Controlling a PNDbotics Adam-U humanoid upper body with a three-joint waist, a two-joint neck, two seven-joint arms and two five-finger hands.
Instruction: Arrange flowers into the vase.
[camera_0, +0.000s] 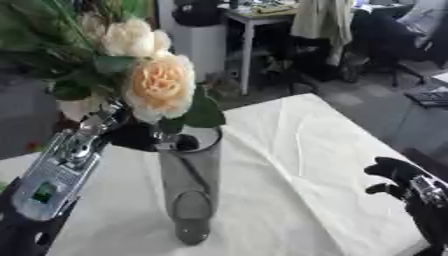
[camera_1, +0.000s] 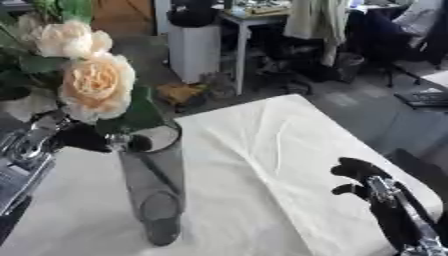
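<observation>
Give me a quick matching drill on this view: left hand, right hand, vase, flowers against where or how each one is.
1 left hand
2 right hand
3 vase
4 flowers

A cream blooms over the vase mouth
B open beside the stems at the rim
C glass, upright on the white cloth
D idle at the lower right, holding nothing

Pairs: 1-B, 2-D, 3-C, 4-A

flowers (camera_0: 157, 85) hide left hand's (camera_0: 131, 132) fingers — stems not gripped; foliage cropped
</observation>
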